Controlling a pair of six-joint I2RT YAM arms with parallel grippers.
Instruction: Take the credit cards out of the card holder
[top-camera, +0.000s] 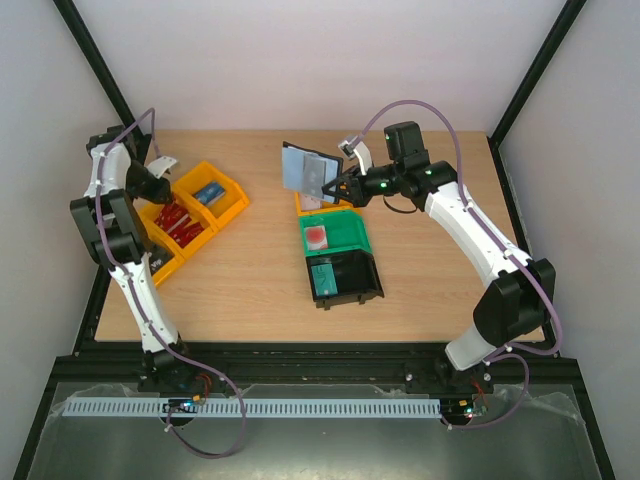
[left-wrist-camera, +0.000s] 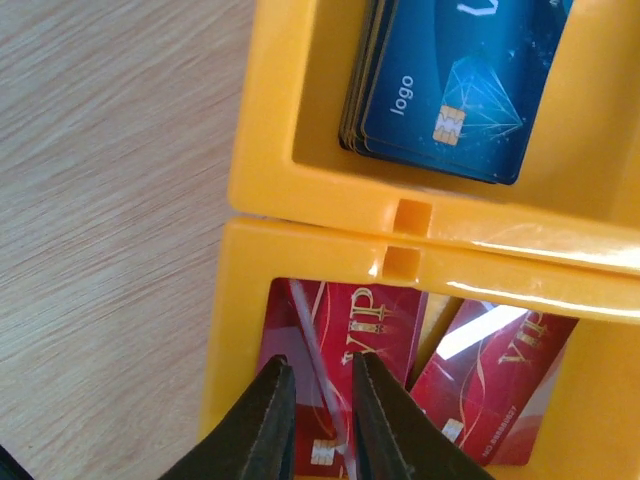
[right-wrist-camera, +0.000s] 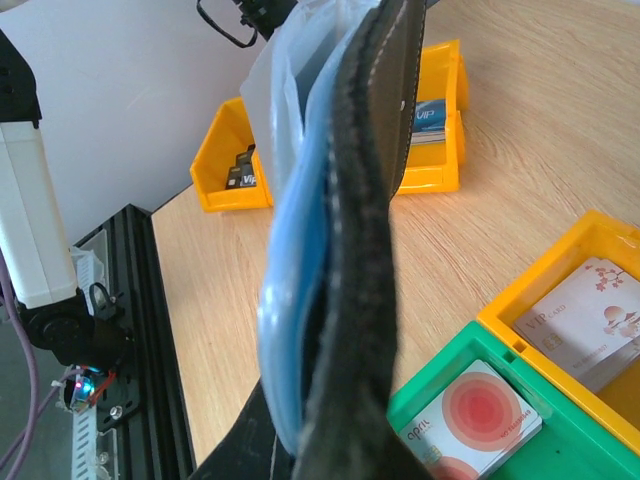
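Note:
The card holder (top-camera: 305, 170), a black wallet with blue-grey lining, hangs open in the air at the back middle. My right gripper (top-camera: 343, 186) is shut on its right edge. In the right wrist view the card holder (right-wrist-camera: 360, 250) stands edge-on and hides most of the fingers. My left gripper (top-camera: 152, 185) is over a yellow bin (top-camera: 190, 240) holding red credit cards (top-camera: 178, 222). In the left wrist view its jaws (left-wrist-camera: 318, 400) stand slightly apart over the red VIP cards (left-wrist-camera: 385, 320). One thin card (left-wrist-camera: 320, 370) stands edge-on between them.
A yellow bin of blue cards (top-camera: 210, 193) sits beside the red one, also in the left wrist view (left-wrist-camera: 450, 90). Below the wallet are a yellow bin (top-camera: 320, 207), a green bin with red-spot cards (top-camera: 335, 235) and a black bin with a teal card (top-camera: 345, 275).

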